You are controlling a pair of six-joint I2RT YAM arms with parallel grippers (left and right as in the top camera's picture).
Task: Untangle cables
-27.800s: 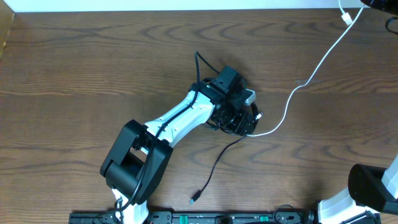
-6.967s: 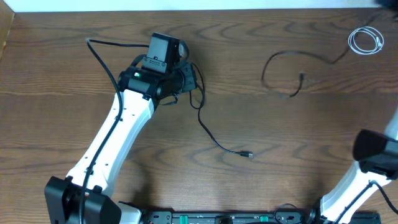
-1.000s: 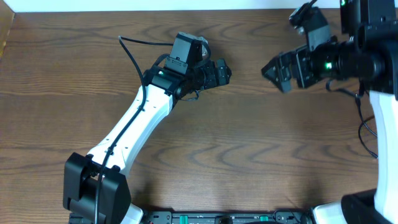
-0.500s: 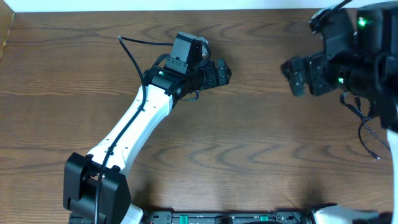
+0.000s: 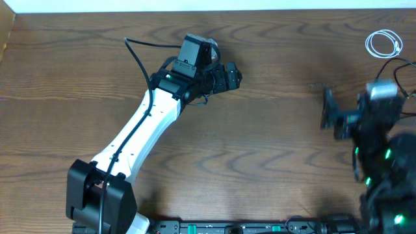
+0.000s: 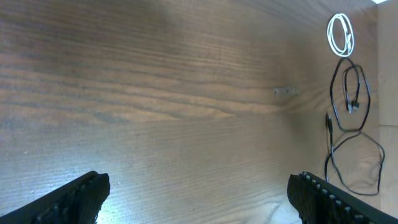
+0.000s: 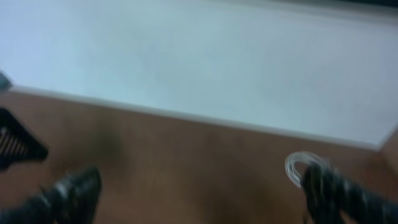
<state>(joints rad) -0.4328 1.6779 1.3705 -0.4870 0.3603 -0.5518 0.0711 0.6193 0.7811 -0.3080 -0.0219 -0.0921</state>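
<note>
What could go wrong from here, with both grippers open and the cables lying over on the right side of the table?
1. The right gripper is motion-blurred well above the black cables; if it comes down, it might snag them or knock the white coil.
2. In the left wrist view the black cables seem to touch where their loops meet, so lifting one may drag the other along.
</note>
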